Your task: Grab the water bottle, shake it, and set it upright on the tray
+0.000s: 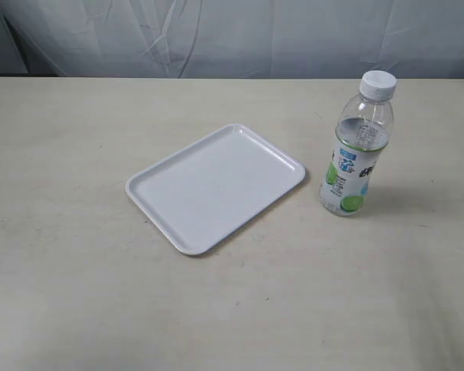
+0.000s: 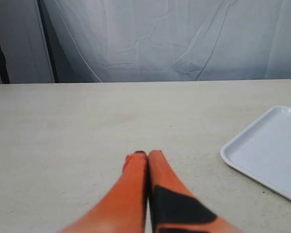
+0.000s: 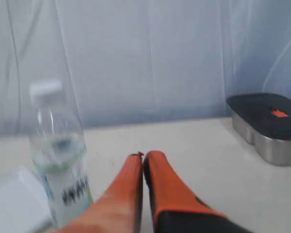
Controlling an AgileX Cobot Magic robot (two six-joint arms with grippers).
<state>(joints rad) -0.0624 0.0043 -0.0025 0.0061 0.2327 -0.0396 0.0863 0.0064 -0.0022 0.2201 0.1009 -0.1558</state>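
Note:
The water bottle (image 1: 357, 147) stands upright on the table, clear with a white cap and a lime label, just right of the tray (image 1: 216, 187). The white tray lies flat mid-table with nothing on it. Neither arm shows in the exterior view. In the right wrist view my right gripper (image 3: 143, 156) is shut and empty, its orange fingers pressed together, with the bottle (image 3: 59, 155) standing apart beside it. In the left wrist view my left gripper (image 2: 147, 154) is shut and empty over bare table, with a corner of the tray (image 2: 269, 150) off to one side.
A metal box with a black lid (image 3: 266, 125) sits on the table in the right wrist view. A pale cloth backdrop (image 1: 232, 35) hangs behind the table's far edge.

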